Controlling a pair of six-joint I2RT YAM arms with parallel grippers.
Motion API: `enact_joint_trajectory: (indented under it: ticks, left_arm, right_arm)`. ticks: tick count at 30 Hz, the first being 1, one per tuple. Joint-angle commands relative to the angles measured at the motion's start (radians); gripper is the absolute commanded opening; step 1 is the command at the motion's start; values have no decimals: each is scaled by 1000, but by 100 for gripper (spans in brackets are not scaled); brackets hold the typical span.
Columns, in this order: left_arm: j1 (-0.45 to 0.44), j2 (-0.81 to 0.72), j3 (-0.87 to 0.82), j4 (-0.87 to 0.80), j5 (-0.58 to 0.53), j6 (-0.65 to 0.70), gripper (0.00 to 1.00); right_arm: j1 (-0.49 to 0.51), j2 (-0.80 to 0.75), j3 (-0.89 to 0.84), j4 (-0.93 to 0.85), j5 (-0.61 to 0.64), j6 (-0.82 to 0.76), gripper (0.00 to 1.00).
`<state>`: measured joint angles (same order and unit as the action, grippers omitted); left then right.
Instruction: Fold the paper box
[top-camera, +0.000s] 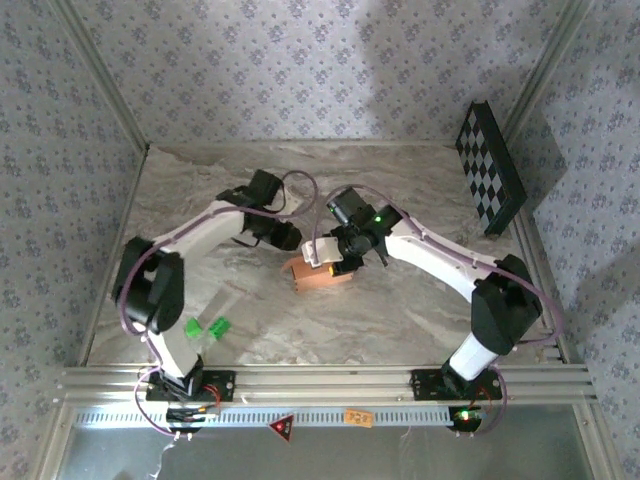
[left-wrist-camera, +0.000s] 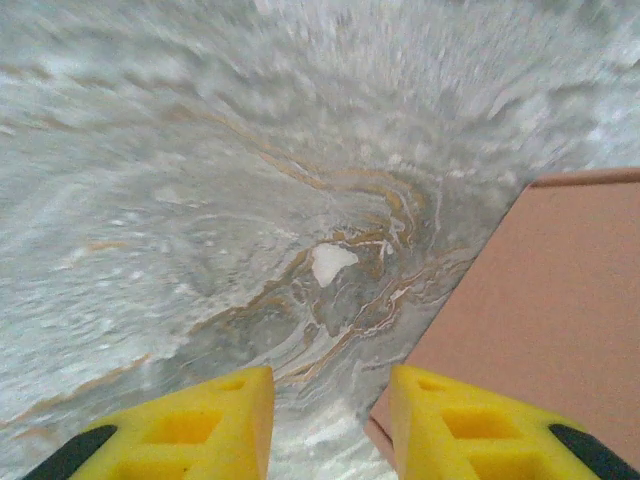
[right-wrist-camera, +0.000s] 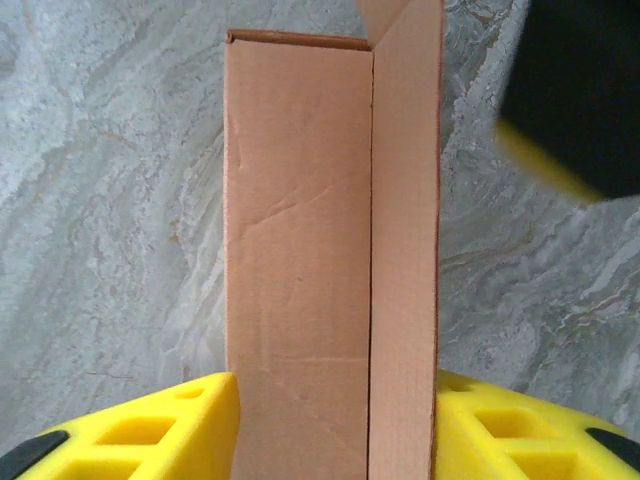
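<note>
1. My right end effector is part open at the paper box, not yet gripping it.
2. My left end effector hangs open and empty above the marbled bench, paper box just beside it.

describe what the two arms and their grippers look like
The left arm and right arm are white curved links with bulky black joints and thin purplish cables looping alongside. A green light glows on the right one. The left gripper and right gripper have blocky yellow fingers with square recesses.
</note>
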<state>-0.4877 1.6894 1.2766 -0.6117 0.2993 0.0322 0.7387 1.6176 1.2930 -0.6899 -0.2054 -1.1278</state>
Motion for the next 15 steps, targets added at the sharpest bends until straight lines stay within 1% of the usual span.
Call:
enact_joint_trajectory:
  ticks: [1,4,9,15]
  left_arm:
    - [24,-102,-39,28,27,-48,38]
    - [46,-167,-70,37,60,-69,40]
    - [49,-243,-93,22,106,-107,44]
    - [47,-366,-182,51,123,-197,56]
  right_arm:
    - [-8,26,36,-121,-31,59,50]
    - [-8,36,41,-133,-33,94,50]
    - [-10,42,51,-122,-20,148,57]
    - [-49,49,108,-107,-17,259,67]
